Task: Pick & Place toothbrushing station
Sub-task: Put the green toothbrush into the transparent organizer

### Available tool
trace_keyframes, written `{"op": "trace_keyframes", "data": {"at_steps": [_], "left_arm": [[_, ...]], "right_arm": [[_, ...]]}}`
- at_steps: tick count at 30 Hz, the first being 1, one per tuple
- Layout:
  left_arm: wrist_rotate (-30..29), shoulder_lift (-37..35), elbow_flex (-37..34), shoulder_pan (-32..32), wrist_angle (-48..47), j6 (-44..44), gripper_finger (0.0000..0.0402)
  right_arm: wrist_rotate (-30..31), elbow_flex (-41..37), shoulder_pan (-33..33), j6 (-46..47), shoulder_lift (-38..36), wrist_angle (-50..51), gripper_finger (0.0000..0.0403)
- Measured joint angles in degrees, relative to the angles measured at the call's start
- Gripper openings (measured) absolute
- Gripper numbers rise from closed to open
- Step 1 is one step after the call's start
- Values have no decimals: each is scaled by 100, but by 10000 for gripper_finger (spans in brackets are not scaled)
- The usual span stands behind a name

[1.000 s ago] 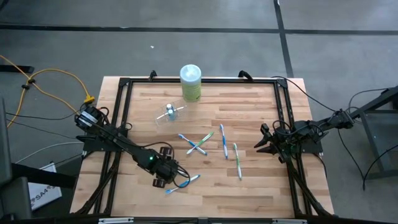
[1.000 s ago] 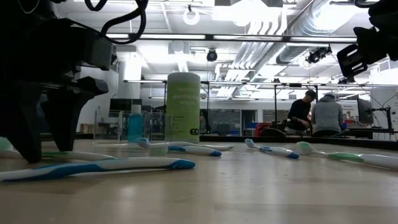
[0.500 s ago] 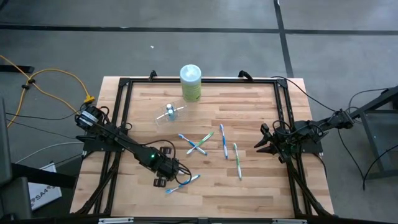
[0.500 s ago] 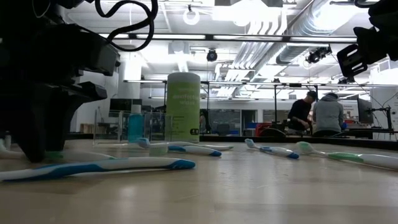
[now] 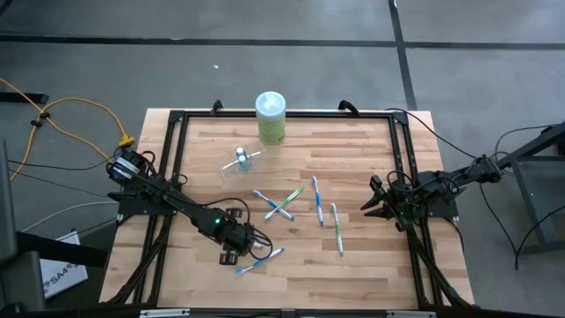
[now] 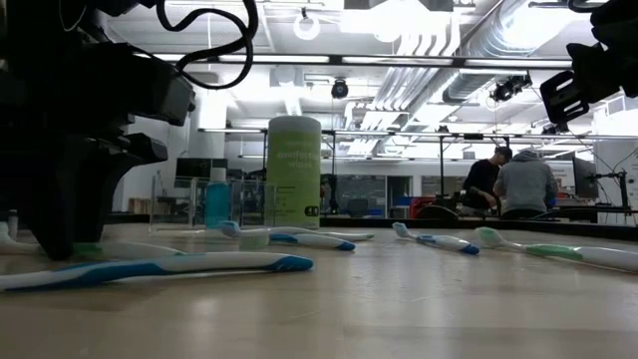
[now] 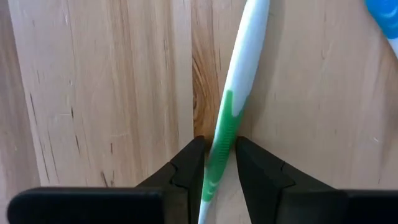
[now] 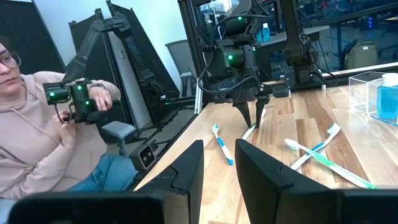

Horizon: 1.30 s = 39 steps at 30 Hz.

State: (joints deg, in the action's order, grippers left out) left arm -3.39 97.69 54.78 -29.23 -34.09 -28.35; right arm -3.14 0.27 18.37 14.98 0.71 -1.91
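My left gripper (image 5: 240, 240) stands low at the table's near left, fingers pointing down, part open around a white toothbrush with a green grip (image 7: 239, 68). A blue-and-white toothbrush (image 5: 259, 260) lies just beside it, toward the near edge. Two crossed toothbrushes (image 5: 282, 205) and two single ones (image 5: 317, 199) (image 5: 336, 228) lie flat mid-table. The small clear cup (image 5: 238, 162) sits at the far left with something blue in it. My right gripper (image 5: 371, 203) waits at the table's right edge, above the table, its fingers a little apart and empty. My left gripper has the green grip section (image 7: 222, 134) of the toothbrush's handle between its two fingertips. The fingers come from above, pointing down, one on each side of the handle. The toothbrush lies flat on the wooden table.
A tall green-lidded canister (image 5: 270, 117) stands at the far edge beside the cup. A black frame (image 5: 177, 124) runs around the tabletop. A person (image 8: 43, 124) sits beyond the table's left side; others (image 6: 518, 184) are far behind.
My left gripper has shifted a little toward the table's right edge and partly closed its fingers: in the low view they stood apart a second ago and now stand closer together, around the green-handled toothbrush. The toothbrush stays flat on the table.
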Motion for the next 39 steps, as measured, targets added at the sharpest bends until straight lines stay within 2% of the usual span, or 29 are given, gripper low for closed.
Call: {"op": "trace_keyframes", "data": {"at_steps": [24, 32, 39], "left_arm": [[155, 0, -7, -208, -68, -427, 85], [166, -2, -7, -238, -85, -473, 47], [224, -2, -9, -238, -83, -553, 42]], "right_arm": [[0, 1, 0, 0, 0, 0, 83], [0, 1, 0, -1, 0, 0, 83], [0, 1, 0, 0, 0, 1, 83]]}}
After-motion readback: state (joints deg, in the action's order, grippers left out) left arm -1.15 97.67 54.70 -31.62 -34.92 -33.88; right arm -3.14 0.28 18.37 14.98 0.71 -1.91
